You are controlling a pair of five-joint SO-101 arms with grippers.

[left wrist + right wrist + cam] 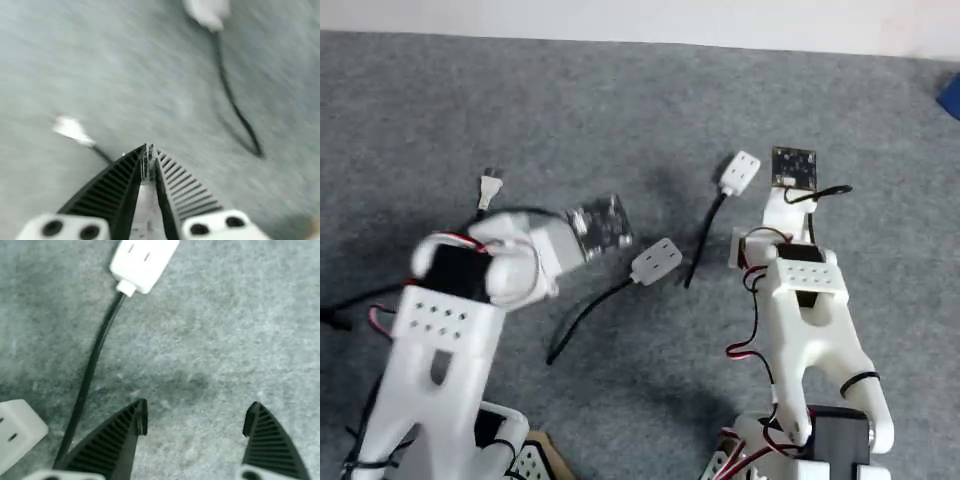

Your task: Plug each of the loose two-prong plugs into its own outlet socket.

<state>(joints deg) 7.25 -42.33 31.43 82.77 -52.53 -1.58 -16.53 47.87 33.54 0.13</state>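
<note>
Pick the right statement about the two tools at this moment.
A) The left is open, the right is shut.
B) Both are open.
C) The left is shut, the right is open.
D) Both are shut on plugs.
C: in its own wrist view the left tool has its fingers meeting at the tips, while the right tool shows a wide gap between its fingers over the grey carpet.

Blurred plug (71, 129); edge-cropped socket (206, 10).

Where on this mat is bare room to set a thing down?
Free: the mat beyond the far socket and the plug; the near patch between left arm and right arm. Crowded: the middle, around the near socket and cords.
</note>
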